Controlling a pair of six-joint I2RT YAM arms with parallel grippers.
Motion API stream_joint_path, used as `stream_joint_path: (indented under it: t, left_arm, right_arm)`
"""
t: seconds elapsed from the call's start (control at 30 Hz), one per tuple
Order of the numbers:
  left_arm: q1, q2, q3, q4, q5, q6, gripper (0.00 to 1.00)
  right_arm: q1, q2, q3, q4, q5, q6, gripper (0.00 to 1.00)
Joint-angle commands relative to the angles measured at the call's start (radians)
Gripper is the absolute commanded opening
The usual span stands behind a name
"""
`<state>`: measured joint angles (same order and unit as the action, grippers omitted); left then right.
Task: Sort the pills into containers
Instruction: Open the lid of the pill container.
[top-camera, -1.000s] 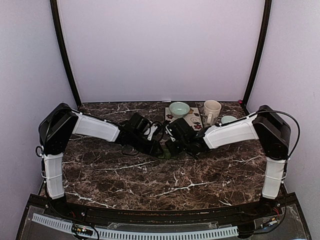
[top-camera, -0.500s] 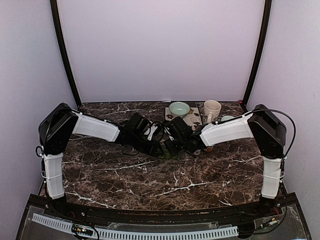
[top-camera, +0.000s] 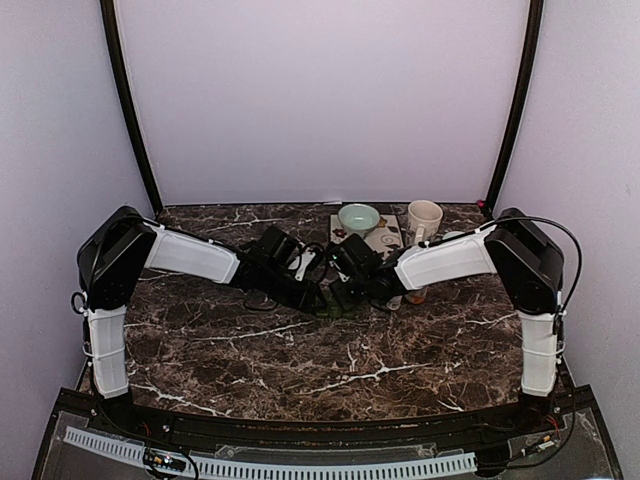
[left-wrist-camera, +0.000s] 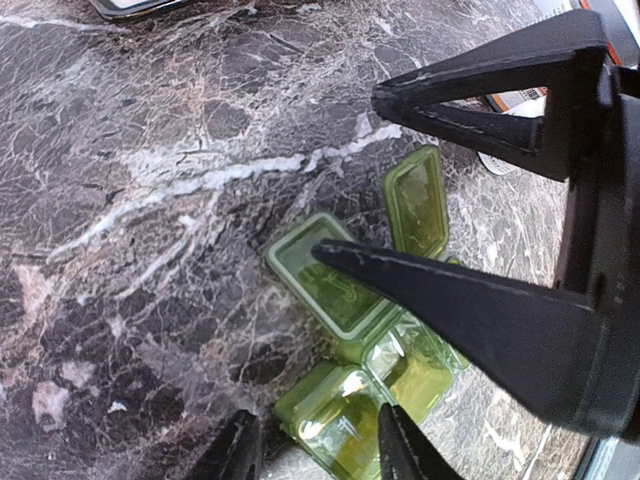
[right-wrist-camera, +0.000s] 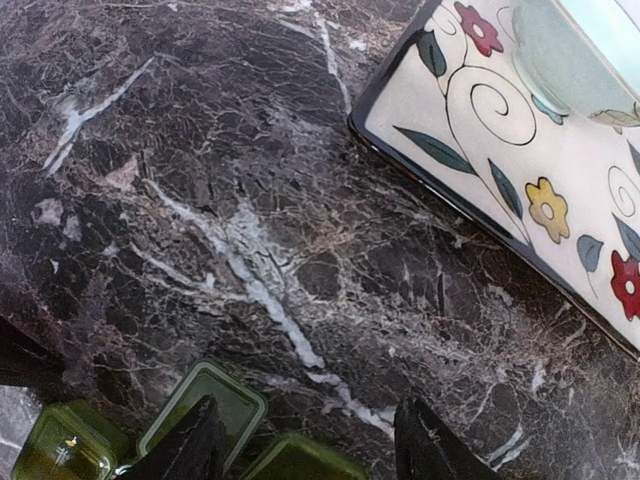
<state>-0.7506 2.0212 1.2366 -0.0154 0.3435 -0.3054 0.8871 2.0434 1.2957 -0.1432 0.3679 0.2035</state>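
The organiser (left-wrist-camera: 335, 295) sits mid-table, at the bottom of both wrist views, lids up. The left gripper (left-wrist-camera: 345, 172) straddles one lid, half-open; whether it grips I cannot tell. The right gripper (right-wrist-camera: 309, 402) hovers above, half-open and empty. No pill shows, so fetching one likely comes next, and that calls for a fine pinch.

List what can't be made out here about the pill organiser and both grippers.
1. Left wrist view: the lower finger of the right gripper covers part of the pill organiser; compartment count and any pills unreadable under glare.
2. Right wrist view: the bottom edge cuts off the organiser and the fingertips of the right gripper; contact unclear.
3. Top view: organiser almost wholly hidden beneath both grippers.
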Motion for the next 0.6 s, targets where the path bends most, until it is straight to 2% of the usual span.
stream_joint_path:
  t: [0.0, 0.57]
  left_arm:
    - [-0.01, 0.004, -0.011, -0.065, -0.026, 0.022, 0.41]
    - [-0.01, 0.001, -0.003, -0.075, -0.046, 0.035, 0.41]
  right_arm:
    - [-0.014, 0.018, 0.025, -0.013, -0.018, 0.023, 0.59]
    - [-0.036, 0.025, 0.012, -0.022, -0.069, 0.056, 0.59]
